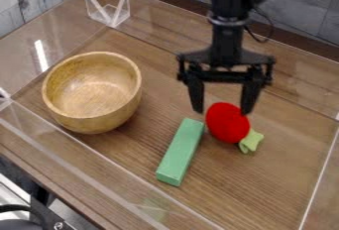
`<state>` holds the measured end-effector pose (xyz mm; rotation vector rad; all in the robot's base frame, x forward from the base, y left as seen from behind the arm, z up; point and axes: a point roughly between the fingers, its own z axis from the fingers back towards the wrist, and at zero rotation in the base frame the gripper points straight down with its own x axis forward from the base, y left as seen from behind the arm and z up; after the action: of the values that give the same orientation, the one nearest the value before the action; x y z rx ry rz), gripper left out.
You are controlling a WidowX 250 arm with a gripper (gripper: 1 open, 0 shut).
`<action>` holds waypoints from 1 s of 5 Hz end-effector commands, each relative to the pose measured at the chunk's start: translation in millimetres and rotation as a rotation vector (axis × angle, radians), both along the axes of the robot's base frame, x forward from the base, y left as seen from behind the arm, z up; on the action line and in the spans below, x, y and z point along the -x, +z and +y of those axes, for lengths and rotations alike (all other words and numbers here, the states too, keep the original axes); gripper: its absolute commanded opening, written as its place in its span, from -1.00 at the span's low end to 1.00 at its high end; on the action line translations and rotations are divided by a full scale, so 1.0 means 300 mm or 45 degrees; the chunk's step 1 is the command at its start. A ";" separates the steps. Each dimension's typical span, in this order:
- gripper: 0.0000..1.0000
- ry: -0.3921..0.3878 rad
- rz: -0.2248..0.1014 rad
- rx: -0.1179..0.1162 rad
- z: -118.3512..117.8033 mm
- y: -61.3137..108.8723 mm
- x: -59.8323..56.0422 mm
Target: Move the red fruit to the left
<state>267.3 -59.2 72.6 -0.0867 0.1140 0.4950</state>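
The red fruit (228,122) is a small round bright-red toy with a light green leafy stub at its lower right, lying on the wooden table right of centre. My gripper (227,97) hangs just above and behind it, open, its two black fingers spread wider than the fruit. One fingertip (195,103) stands to the fruit's left, the other to its right. Nothing is held between them.
A wooden bowl (91,92) sits at the left. A long green block (181,151) lies slanted just left of the fruit. Clear plastic walls (79,184) fence the table, with a small clear stand (106,8) at the back left.
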 end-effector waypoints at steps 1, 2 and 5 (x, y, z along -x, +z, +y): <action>1.00 0.193 -0.076 0.013 -0.019 0.014 -0.020; 1.00 0.359 -0.085 0.005 -0.022 -0.001 -0.026; 1.00 0.599 -0.093 -0.029 -0.023 -0.035 -0.052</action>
<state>275.7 -62.8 50.4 -0.0852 0.0571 0.9748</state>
